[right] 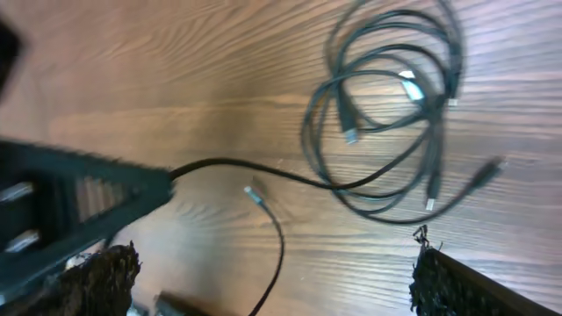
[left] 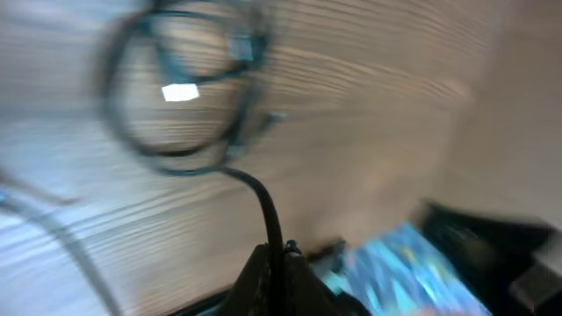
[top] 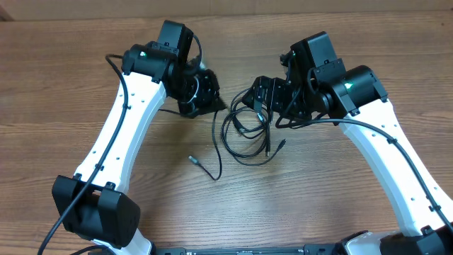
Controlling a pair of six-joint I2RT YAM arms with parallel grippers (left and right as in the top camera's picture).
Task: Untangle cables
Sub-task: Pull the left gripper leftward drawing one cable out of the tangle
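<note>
On the desk [top: 297, 205] between my arms the cables [top: 248, 134] lie mostly in one looped tangle, my left gripper [left: 279, 268] clenched on one strand leading out, my right gripper [right: 270, 254] released above it, so I judge most untangling remains.

Left arm [top: 113, 138], frame left, & right arm [top: 396, 159], frame right: white links, black joints. Thick black wiring [top: 122, 95] along each. Green light [top: 348, 86] per wrist. Right fingers [right: 101, 272]: rough black pads.
</note>
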